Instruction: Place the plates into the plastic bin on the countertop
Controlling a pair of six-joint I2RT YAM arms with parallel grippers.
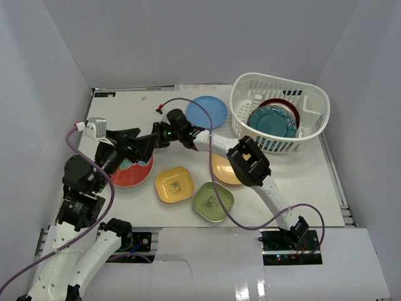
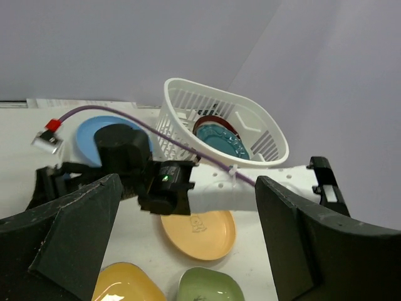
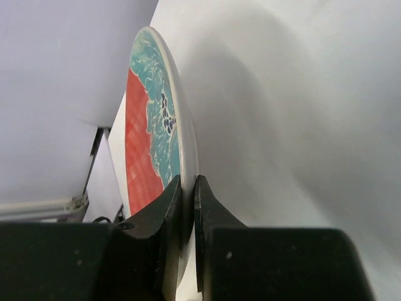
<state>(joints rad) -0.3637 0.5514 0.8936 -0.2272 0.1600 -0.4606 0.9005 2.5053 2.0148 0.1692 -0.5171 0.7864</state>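
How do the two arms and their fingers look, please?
Both arms have white links and black joints. The left arm and right arm each carry a purple cable. Fingers are black, wedge-shaped. The right wrist shows a green light.

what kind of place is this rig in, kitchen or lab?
Likely a lab test booth, not a kitchen. Bare grey walls box in a white tabletop, two robot arms sit at its near edge, and plates and a plastic basket are laid out on it.
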